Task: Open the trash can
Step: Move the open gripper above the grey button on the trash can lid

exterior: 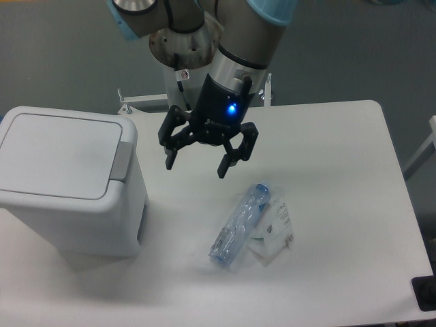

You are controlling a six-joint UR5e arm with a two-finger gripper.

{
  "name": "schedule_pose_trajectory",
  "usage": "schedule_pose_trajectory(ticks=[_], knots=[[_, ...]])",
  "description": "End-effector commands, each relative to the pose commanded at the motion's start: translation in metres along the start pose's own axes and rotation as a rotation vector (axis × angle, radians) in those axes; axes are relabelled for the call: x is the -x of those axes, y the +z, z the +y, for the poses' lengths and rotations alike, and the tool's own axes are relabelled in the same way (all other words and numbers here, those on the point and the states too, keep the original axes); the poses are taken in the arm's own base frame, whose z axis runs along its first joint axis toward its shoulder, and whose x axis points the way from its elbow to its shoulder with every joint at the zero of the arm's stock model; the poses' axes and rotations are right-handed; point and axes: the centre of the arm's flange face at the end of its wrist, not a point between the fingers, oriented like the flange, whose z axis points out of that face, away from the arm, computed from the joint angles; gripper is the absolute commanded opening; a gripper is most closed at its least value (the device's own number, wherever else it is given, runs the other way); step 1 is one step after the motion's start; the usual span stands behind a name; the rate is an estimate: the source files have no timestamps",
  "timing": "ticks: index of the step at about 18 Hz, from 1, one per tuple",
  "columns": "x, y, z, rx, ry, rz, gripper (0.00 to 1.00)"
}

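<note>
The trash can (68,180) is a large boxy white bin at the left of the table. Its flat lid (58,153) is down, with a grey push-tab (121,159) on its right edge. My gripper (196,163) hangs above the table to the right of the bin, a short way from the push-tab. Its two black fingers are spread apart and hold nothing.
A clear plastic bottle with a blue cap (240,223) lies on the white table (340,204) below the gripper, with a small clear packet (276,231) beside it. A dark object (426,294) sits at the table's lower right corner.
</note>
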Motion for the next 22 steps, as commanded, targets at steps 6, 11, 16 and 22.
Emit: schedule_pose_trajectory(ticks=[6,11,16,22], knots=[[-0.027,0.010,0.004,0.019,0.041,0.017,1.00],[-0.028,0.009,0.004,0.014,0.045,0.014,1.00],[-0.031,0.006,0.033,0.035,0.057,-0.038,1.00],[-0.029,0.004,0.041,0.039,0.059,-0.095,1.00]])
